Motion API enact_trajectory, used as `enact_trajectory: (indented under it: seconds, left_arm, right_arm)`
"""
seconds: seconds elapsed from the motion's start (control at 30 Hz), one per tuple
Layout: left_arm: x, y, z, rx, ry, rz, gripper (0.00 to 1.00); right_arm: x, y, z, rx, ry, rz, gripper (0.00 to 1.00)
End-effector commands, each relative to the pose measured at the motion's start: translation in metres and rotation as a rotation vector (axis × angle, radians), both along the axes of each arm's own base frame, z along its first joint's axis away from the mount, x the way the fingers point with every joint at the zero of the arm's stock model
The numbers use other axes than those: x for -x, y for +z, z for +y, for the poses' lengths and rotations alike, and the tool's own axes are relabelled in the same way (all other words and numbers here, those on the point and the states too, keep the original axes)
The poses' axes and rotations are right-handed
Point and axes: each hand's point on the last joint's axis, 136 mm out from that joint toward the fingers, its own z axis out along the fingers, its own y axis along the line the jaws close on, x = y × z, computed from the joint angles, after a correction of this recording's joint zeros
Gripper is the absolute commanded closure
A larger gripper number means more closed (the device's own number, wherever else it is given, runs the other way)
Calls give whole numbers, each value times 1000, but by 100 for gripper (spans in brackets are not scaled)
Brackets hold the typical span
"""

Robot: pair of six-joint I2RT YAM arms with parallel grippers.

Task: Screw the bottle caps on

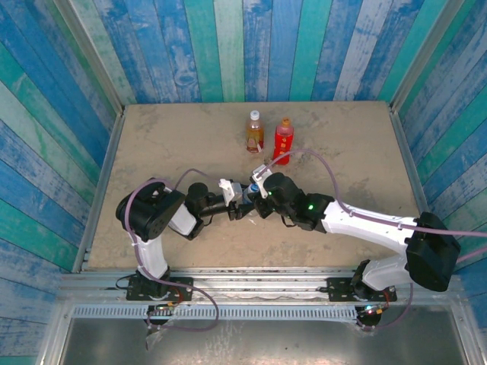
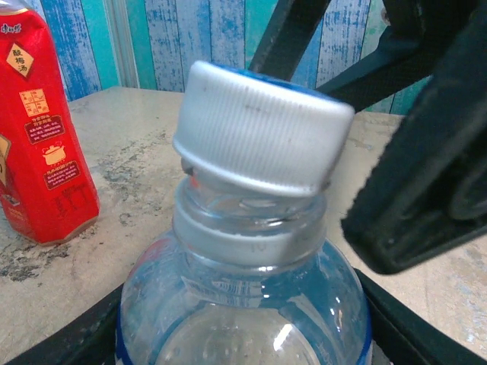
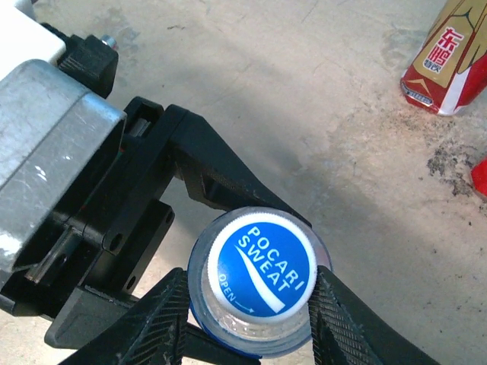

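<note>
Blue and teal plank walls box in a sandy bench (image 1: 152,152), and both arms meet at its middle.

I see my left gripper (image 1: 234,199) with its jaws clamped on the body of the clear bottle (image 2: 243,304). My right gripper (image 3: 251,300) has its jaws open around the white cap (image 2: 262,125) with the blue top, one finger at 9 o'clock and one at 3 in its wrist view. From the left wrist the cap sits crooked on the neck, lower toward 3 o'clock. At 12 o'clock from the grippers stand the tea bottle (image 1: 254,131) and the red bottle (image 1: 282,142), just beside each other.
</note>
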Motion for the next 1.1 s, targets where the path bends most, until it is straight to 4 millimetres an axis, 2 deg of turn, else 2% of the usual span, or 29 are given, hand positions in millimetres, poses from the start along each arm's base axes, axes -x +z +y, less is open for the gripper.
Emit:
enact_trajectory:
  seconds: [0.0, 0.13, 0.23, 0.33, 0.4, 0.43, 0.57, 0.83, 1.07]
  left_arm:
    - [11, -23, -1, -61, -27, 97, 40]
    - [11, -23, -1, -63, -29, 93, 40]
    - [11, -23, -1, -65, -30, 93, 40]
    - [10, -26, -1, -70, -28, 95, 40]
    - [10, -29, -1, -74, -27, 104, 41]
    - [10, -30, -1, -71, -26, 105, 41]
    - [9, -28, -1, -56, -24, 103, 42]
    - [10, -28, -1, -70, -28, 94, 41]
    - [11, -29, -1, -70, -31, 94, 42]
  right_arm:
    - [4, 3, -3, 10, 3, 5, 51]
    - [7, 18, -6, -17, 12, -13, 32]
    - [9, 38, -9, -64, 15, -52, 26]
    - [3, 51, -13, -102, -15, -65, 26]
    - [-3, 52, -15, -107, -28, -53, 34]
    - [-6, 49, -15, -97, -34, -42, 40]
    - [-13, 38, -13, -36, -22, 9, 49]
    - [-12, 4, -18, 40, -16, 98, 56]
    - [-13, -24, -36, 101, -89, 181, 61]
